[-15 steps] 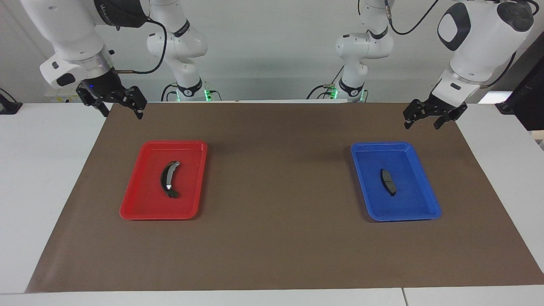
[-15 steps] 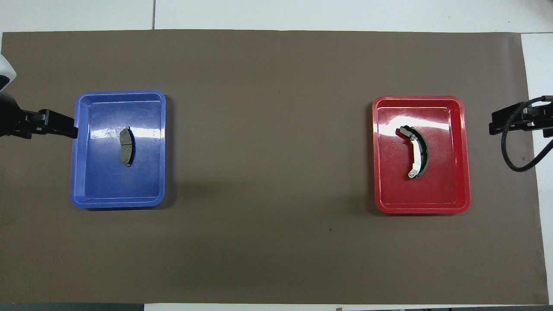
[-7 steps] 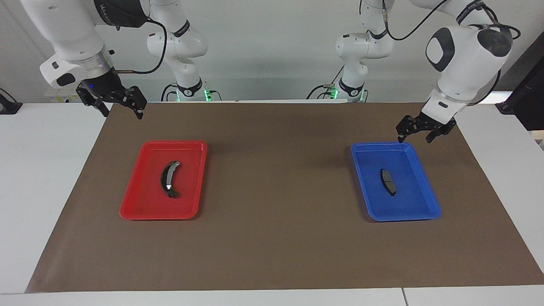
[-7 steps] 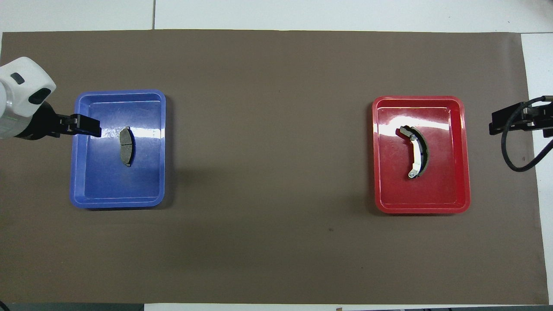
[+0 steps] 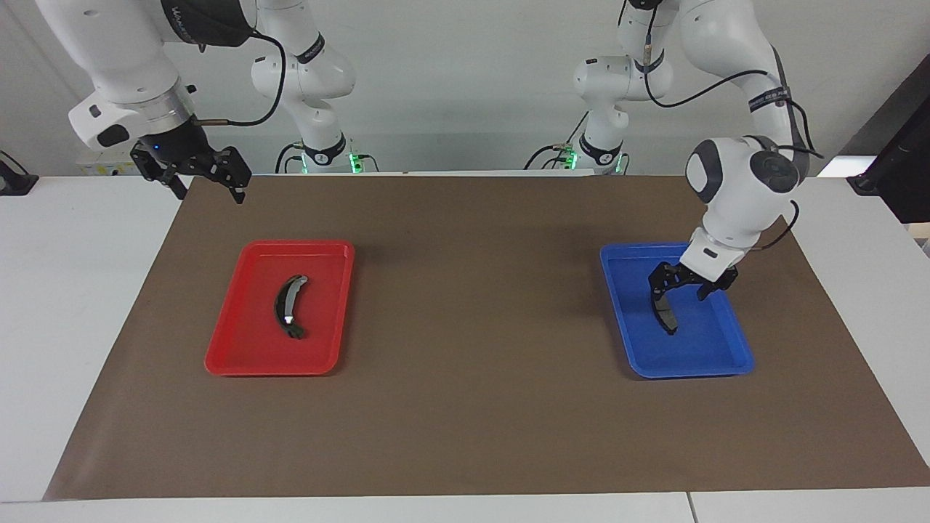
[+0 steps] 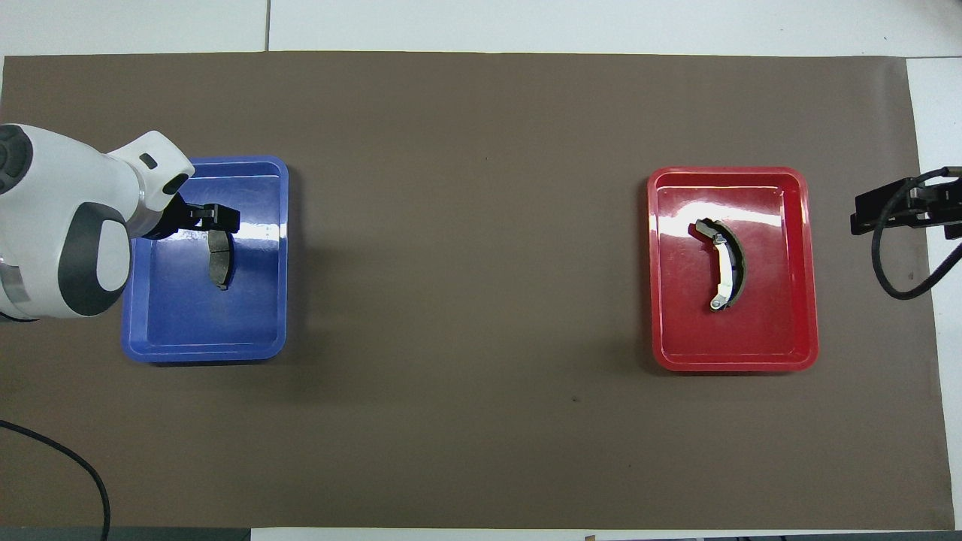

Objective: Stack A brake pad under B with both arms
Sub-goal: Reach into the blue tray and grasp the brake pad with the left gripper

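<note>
Altogether two trays sat on the brown mat (image 5: 465, 407) over the tabletop, one pad in each. One short, dark grey, nearly flat A brake pad (image 5: 665, 317) lay in the blue tray (image 5: 734, 349) toward my left arm's end; one long black crescent, B (image 5: 288, 305), silver at its ends, lay in the red tray (image 5: 240, 349). My left jaws (image 5: 684, 293) hung apart over the pad; my right jaws (image 5: 208, 187) waited apart over the mat's side edge.
</note>
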Robot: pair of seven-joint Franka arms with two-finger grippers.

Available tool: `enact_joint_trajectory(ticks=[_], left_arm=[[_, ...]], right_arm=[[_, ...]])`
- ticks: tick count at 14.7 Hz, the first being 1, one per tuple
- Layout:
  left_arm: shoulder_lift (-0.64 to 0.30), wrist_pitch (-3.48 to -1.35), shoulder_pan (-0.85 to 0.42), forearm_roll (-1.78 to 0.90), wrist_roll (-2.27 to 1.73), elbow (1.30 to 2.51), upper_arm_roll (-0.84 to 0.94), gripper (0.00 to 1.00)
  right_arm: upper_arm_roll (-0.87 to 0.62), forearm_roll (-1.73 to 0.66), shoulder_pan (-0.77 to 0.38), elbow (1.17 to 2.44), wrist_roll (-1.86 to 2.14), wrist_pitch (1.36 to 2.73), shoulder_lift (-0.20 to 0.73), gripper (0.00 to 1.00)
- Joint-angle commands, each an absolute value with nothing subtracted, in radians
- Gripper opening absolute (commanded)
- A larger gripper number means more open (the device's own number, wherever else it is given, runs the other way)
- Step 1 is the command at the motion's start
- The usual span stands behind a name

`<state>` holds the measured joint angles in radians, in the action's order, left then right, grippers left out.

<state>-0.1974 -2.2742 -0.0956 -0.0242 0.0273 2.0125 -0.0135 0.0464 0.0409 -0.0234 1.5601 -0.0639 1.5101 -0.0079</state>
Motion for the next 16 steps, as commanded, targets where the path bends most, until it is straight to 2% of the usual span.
enact_joint_trajectory(ticks=[1,6,8,9,10,13,14,16], left_arm=[[-0.207,-2.394,-0.098,-0.017,0.02,2.095,-0.02,0.98],[-0.255,-2.421,-0.083,-0.017,0.026,2.102,-0.02,0.97],[-0.253,-2.408,-0.081,-0.017,0.028,2.109,-0.02,0.89],[-0.252,-2.404,-0.072,-0.017,0.031,2.111,-0.02,0.82],[-0.25,-2.398,-0.068,-0.017,0.047,2.115,-0.02,0.66],[-0.249,-2.375,-0.046,-0.017,0.22,2.117,-0.021,0.1],[-0.247,-2.362,-0.046,-0.017,0.225,2.115,-0.021,0.02],[-0.236,-2.33,-0.052,-0.017,0.222,2.097,-0.02,0.01]], right_arm=[[0.041,0.043,-0.02,1.582,-0.04,1.511,-0.029,1.0],[0.041,0.043,-0.02,1.582,-0.04,1.513,-0.029,1.0],[0.041,0.043,-0.02,1.582,-0.04,1.513,-0.029,1.0],[0.041,0.043,-0.021,1.582,-0.041,1.511,-0.029,1.0],[0.041,0.043,-0.021,1.582,-0.041,1.511,-0.031,1.0],[0.041,0.043,-0.02,1.582,-0.04,1.509,-0.031,1.0],[0.041,0.043,-0.02,1.582,-0.04,1.509,-0.031,1.0],[0.041,0.043,-0.02,1.582,-0.04,1.509,-0.031,1.0]])
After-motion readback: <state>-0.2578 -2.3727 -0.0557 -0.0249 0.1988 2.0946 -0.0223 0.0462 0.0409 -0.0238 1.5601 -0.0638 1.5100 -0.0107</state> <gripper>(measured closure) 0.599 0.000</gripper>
